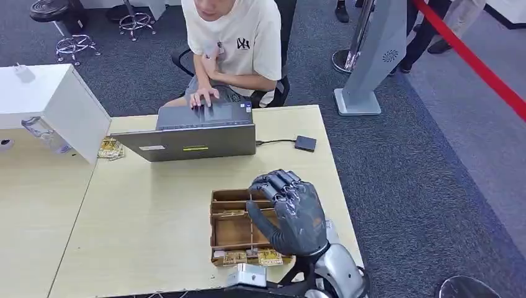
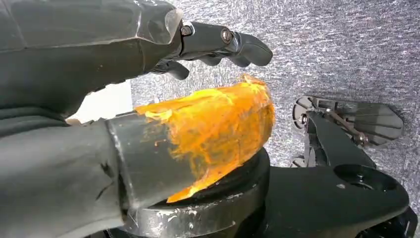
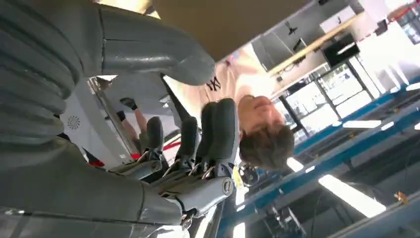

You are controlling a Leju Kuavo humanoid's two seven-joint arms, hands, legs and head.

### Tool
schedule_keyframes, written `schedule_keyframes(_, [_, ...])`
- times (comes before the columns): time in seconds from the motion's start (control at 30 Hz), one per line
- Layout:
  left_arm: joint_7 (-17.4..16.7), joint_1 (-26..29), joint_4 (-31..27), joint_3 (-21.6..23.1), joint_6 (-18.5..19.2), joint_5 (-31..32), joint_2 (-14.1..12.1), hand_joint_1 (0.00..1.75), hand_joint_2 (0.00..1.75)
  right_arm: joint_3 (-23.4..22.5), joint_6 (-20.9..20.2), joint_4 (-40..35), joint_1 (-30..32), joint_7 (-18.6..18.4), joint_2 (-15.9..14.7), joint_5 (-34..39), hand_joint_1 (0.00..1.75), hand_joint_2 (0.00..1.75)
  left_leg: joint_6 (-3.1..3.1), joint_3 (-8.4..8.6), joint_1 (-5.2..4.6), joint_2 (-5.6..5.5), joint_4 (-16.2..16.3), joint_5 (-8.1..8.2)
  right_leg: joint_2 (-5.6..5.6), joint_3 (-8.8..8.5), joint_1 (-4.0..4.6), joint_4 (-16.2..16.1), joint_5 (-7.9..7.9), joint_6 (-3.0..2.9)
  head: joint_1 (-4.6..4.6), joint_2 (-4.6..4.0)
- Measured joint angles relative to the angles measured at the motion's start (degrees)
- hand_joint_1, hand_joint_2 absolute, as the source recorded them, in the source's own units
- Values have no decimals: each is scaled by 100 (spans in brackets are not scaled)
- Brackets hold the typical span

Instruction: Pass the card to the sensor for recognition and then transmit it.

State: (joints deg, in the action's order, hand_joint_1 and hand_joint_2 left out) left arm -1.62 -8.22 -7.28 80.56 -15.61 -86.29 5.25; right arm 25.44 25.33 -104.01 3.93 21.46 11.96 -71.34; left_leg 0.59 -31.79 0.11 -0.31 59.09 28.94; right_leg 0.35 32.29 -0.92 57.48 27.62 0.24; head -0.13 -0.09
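Grey carpet (image 2: 346, 49) lay below my left hand (image 2: 148, 64), which hung at my side with its fingers (image 2: 223, 39) loosely apart and nothing in them. Far to the left of my working fingers, a small stack of patterned cards (image 1: 111, 149) sat on the tabletop (image 1: 149, 217) beside a white box (image 1: 59, 105). Beyond them a person (image 1: 239, 43) typed at a laptop (image 1: 195, 136).

Well below my right hand (image 1: 291, 214) was the wooden tray (image 1: 231, 231). The cards (image 1: 254, 256) I took to be mine lay along its near edge, below and slightly behind the fingertips. Those fingers (image 1: 279, 183) were bent downward but spread, and held nothing. I judged the first step, picking a card, not yet done.

Ahead of the fingers and a little to their right, well apart from them, sat the small black sensor (image 1: 304, 143), cabled to the laptop. The next move, I judged, called for lowering and drawing back toward the near edge, then pinching one thin card free without dragging its neighbours.
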Motion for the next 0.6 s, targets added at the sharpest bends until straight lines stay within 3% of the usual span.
schedule_keyframes(0.07, [9, 0, 0, 0, -2, 0, 0, 0, 0, 33, -26, 119, -29, -48, -18, -52, 99, 175, 0, 0, 0, 0, 0, 0, 0, 0, 0, 0, 0, 0, 0, 0])
schedule_keyframes(0.17, [31, 0, 0, 0, -2, 0, 0, 0, 0, 61, -37, 267, -58, -94, -33, -140, 93, 175, 0, 0, 0, 0, 0, 0, 0, 0, 0, 0, 0, 0, 0, 0])
schedule_keyframes(0.37, [35, 0, 0, 0, 0, 0, -2, 0, 0, 61, -57, 504, -74, -188, -48, -323, 99, 175, 0, 0, 0, 0, 0, 0, 0, 0, 0, 0, 0, 0, 0, 0])
schedule_keyframes(0.47, [35, 0, 0, 0, 0, 0, -2, 0, 0, 61, -55, 566, -73, -234, -48, -420, 86, 175, 0, 0, 0, 0, 0, 0, 0, 0, 0, 0, 0, 0, 0, 0])
schedule_keyframes(0.6, [35, 0, 0, 0, 0, 0, -2, 0, 0, 50, -41, 653, -75, -280, -48, -457, 84, 175, 0, 0, 0, 0, 0, 0, 0, 0, 0, 0, 0, 0, 0, 0])
